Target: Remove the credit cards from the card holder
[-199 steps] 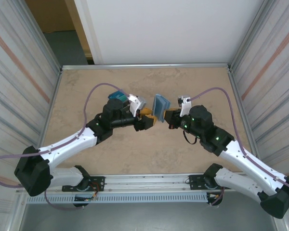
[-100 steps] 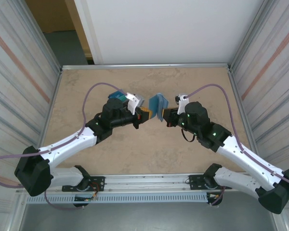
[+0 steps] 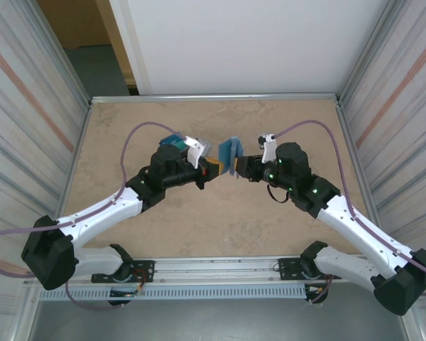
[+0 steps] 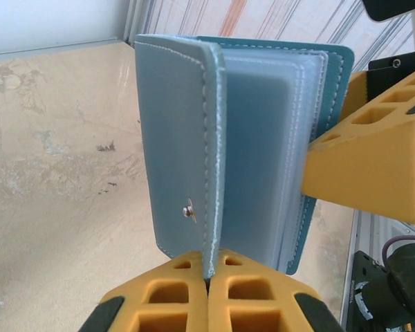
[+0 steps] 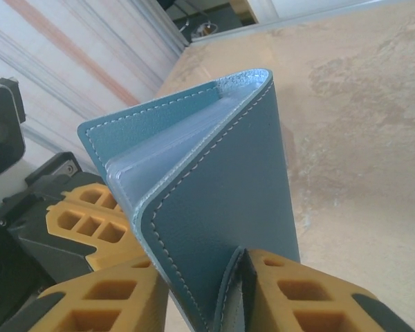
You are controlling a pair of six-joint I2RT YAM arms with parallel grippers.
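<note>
The teal holder (image 3: 231,152) hung half open over mid-surface (image 3: 284,121), pale pockets fanned, snap (image 4: 188,210) on its flap. Left claw (image 4: 209,266) pinched that flap. Right claw (image 5: 239,266) straddled the back cover, grip unclear. A teal piece (image 3: 172,138) lay behind the left arm.

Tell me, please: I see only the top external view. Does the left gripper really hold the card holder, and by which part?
Observer: Yes, the left gripper is shut on the card holder, on the edge of its pale flap near the snap.
Operator: And the right gripper?
Observer: The dark cover passes between its fingers; whether they press it, I cannot tell.
Operator: What is inside?
Observer: Clear pocket sleeves between the covers; their contents I cannot tell.
</note>
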